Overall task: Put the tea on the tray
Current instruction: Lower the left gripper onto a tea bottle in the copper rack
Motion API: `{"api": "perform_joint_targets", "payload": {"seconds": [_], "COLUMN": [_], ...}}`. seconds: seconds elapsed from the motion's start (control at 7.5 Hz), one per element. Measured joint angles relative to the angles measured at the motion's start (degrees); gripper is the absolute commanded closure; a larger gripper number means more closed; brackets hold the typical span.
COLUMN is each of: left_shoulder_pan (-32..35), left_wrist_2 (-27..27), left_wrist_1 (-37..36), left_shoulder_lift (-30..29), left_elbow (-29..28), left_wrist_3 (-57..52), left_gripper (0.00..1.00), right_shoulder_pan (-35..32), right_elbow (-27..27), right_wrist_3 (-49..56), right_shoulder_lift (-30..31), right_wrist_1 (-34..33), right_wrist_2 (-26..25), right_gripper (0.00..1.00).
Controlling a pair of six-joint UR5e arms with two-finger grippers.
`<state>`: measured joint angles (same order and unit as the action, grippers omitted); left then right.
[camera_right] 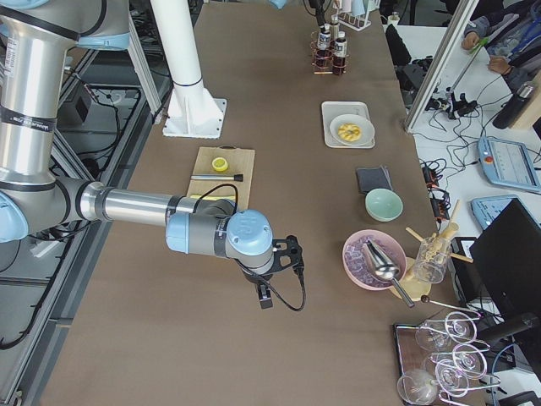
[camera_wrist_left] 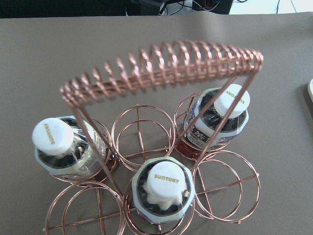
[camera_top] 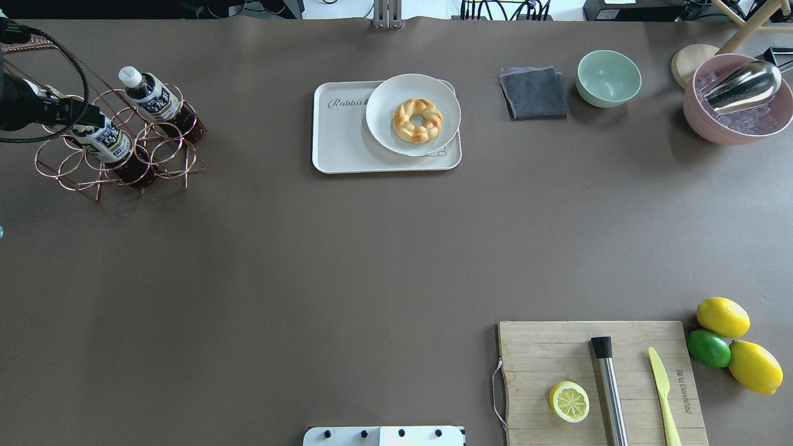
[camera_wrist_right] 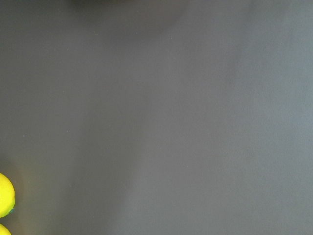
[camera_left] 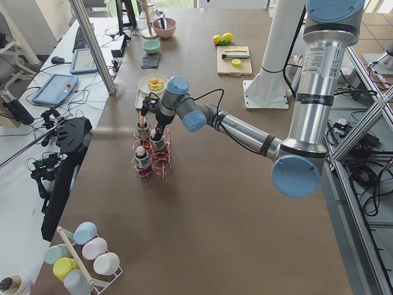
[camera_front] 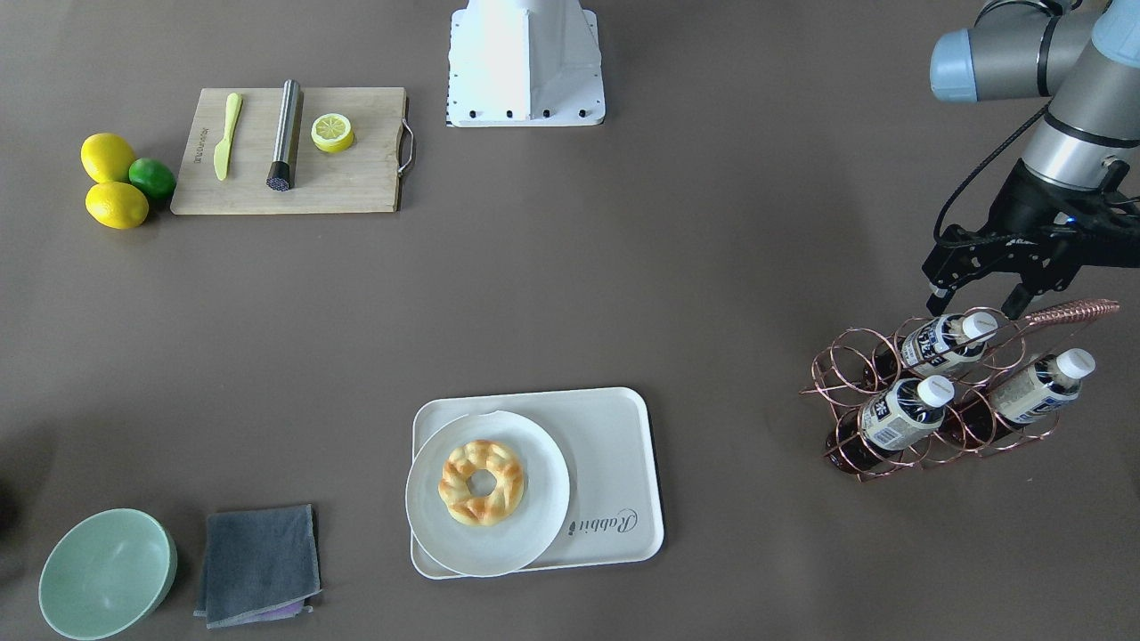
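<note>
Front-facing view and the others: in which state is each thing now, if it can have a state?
Left gripper: open, above the rack.
Right gripper: cannot tell.
Teas: three, capped, standing in the rack.
Rack: three rings filled, the others empty.
Tray: no tea; bears the plate.
Plate: holds a pastry.
Green bowl: empty.
Cloth: folded.
Lemon half: cut face up.

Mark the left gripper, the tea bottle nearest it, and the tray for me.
left gripper [camera_front: 974, 305]: front-facing view, between its fingertips.
tea bottle [camera_front: 933, 345]: front-facing view, on its label.
tray [camera_front: 614, 445]: front-facing view, bare floor near lettering.
</note>
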<state>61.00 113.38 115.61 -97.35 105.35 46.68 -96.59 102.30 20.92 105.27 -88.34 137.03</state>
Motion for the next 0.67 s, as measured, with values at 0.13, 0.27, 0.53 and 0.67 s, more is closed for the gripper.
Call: {"api": "perform_joint_targets", "payload": {"seconds": [0.13,0.27,0.53,0.67], "left_shoulder_pan": [0.0,0.0,0.0,0.03], "left_wrist_2": [0.0,0.0,0.0,0.0], "left_wrist_1": [0.03,0.0,-0.14,-0.22], "left_shoulder_lift": [-0.05,-0.28,-0.71,-0.87], "left_elbow": [-0.34,-0.5,-0.66,-0.76], "left_wrist_3": [0.03,0.06,0.08,0.08], "left_gripper": [0.29,0.35,0.35,0.35], "right_shoulder_pan": [0.0,0.0,0.02,0.02], "right_elbow": [0.09,0.14,0.18,0.22], "right_wrist_3": [0.0,0.0,0.0,0.0], "right_shoulder_lift": [0.02,0.02,0.03,0.03], "right_wrist_1": [0.0,0.01,0.01,0.01], "right_wrist_2": [0.03,0.06,0.01,0.04], "right_gripper": [0.0,0.0,0.0,0.0]}}
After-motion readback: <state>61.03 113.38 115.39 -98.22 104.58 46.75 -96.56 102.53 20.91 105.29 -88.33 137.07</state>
